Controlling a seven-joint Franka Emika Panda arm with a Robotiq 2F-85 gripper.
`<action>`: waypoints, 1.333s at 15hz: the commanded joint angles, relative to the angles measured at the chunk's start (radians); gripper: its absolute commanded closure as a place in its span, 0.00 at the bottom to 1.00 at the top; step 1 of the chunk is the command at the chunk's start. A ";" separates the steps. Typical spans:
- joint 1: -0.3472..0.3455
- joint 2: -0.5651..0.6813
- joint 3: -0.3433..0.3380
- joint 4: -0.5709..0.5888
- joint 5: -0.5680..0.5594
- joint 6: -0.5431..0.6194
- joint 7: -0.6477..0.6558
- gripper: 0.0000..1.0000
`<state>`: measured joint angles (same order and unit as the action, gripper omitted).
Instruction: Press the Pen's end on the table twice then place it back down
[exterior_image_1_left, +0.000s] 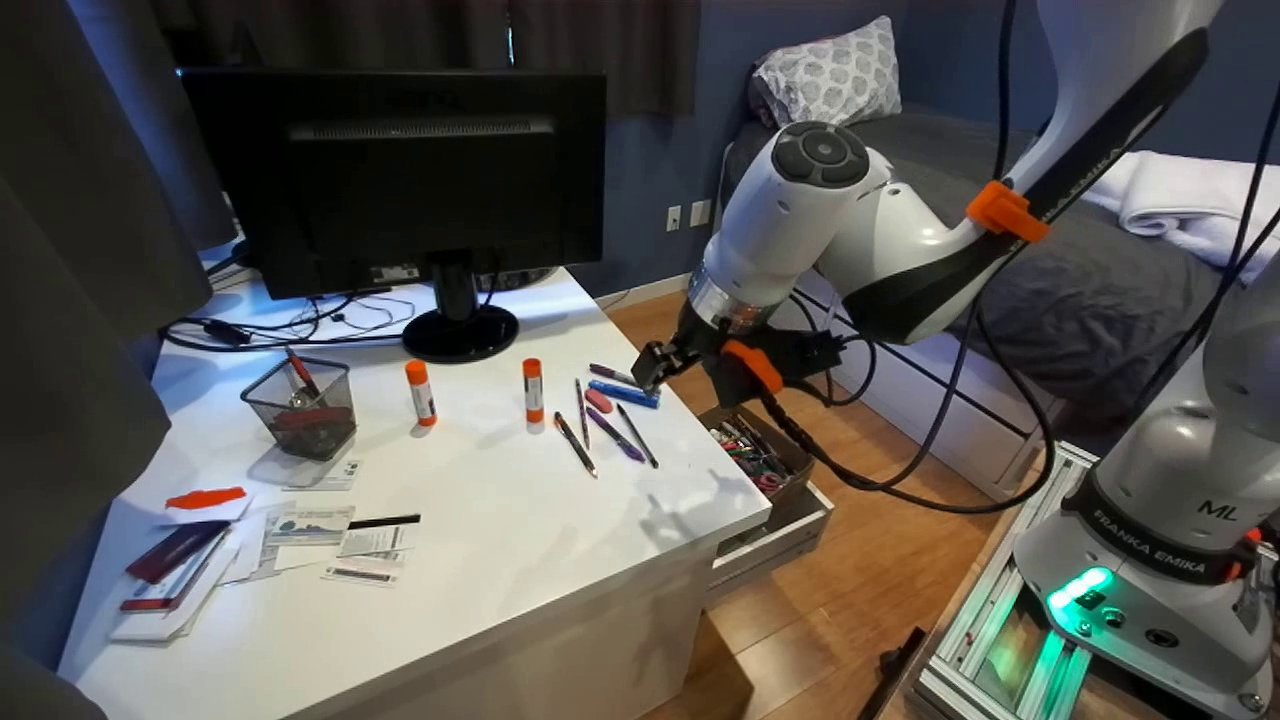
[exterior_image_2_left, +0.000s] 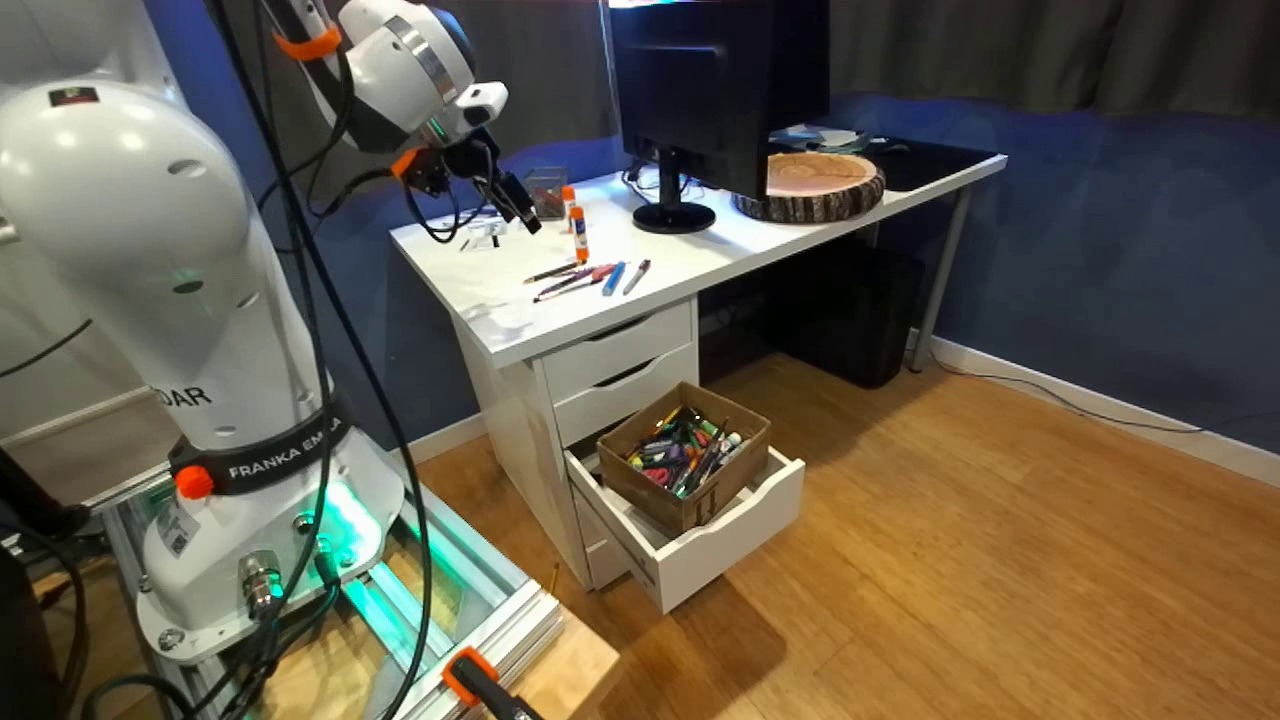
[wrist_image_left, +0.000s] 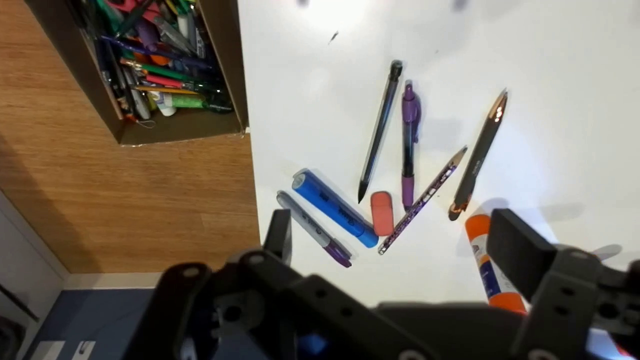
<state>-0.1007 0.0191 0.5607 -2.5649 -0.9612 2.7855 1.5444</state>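
Purple pen (wrist_image_left: 408, 156), perhaps against pencil (wrist_image_left: 424, 199)

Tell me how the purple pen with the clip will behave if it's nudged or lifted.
The purple pen would probably roll only a little, since its side clip should catch on the table. Slim and straight, it will likely lift light and stiff. Pushed tip-first, it may bump the patterned pencil toward its blunt end.

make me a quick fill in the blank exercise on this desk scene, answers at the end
1. The gripper, holding nothing, is not shut but ____.
2. On the white table, the glue sticks aren't lying flat but standing ____.
3. The thick marker beside the pink eraser is colored ____.
4. The cardboard box sits inside a pulled-out ____.

Missing words: open; upright; blue; drawer
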 joint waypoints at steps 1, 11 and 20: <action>0.013 0.148 -0.012 0.091 -0.195 0.017 0.183 0.00; 0.108 0.443 -0.070 0.285 -0.499 -0.013 0.435 0.00; 0.171 0.582 -0.116 0.421 -0.645 -0.037 0.553 0.00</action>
<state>0.0375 0.5552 0.4625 -2.2042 -1.5371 2.7700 2.0152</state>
